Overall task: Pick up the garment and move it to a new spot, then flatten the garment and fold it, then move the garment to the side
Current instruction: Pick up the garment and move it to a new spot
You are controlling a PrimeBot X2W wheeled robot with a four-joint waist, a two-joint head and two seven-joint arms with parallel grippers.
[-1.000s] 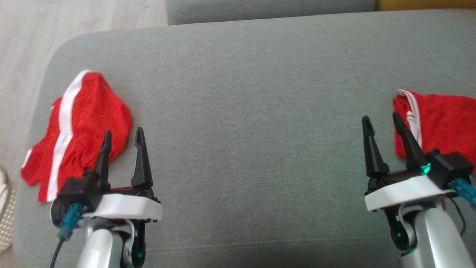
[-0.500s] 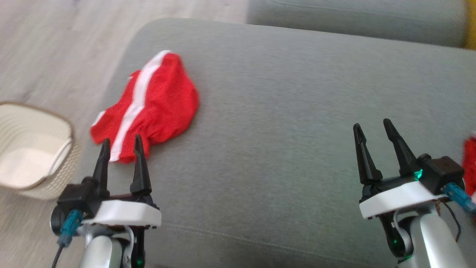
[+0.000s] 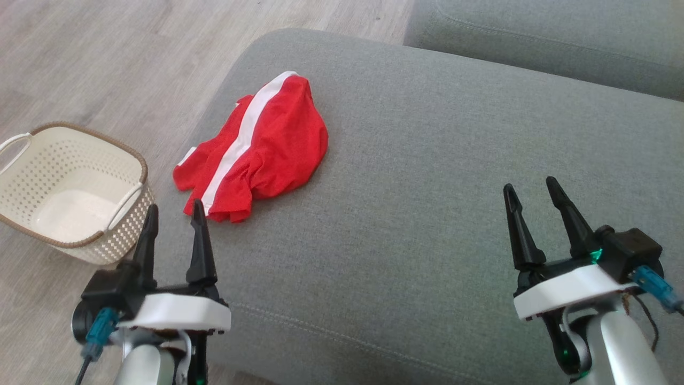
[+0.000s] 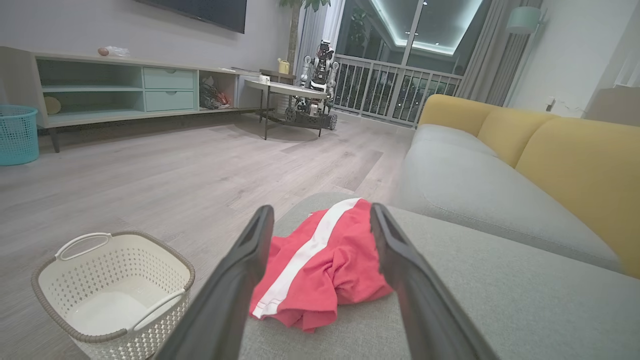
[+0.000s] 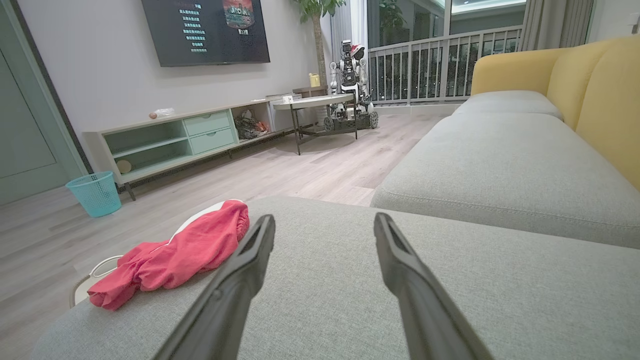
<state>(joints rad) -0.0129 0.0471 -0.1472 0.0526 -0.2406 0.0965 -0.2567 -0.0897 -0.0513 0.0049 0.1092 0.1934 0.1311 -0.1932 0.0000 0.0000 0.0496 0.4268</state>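
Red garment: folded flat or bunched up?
Bunched up, not folded. The garment lies in a rumpled heap near the cushion's left edge; its white stripe bends and the hem curls under itself.

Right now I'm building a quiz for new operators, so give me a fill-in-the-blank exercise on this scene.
The crumpled red garment on the grey fabric sofa cushion has a wide ____ stripe.
The cream perforated plastic basket stands on the wooden ____.
The left gripper and right gripper both have their jaws ____.
Missing words: white; floor; open.
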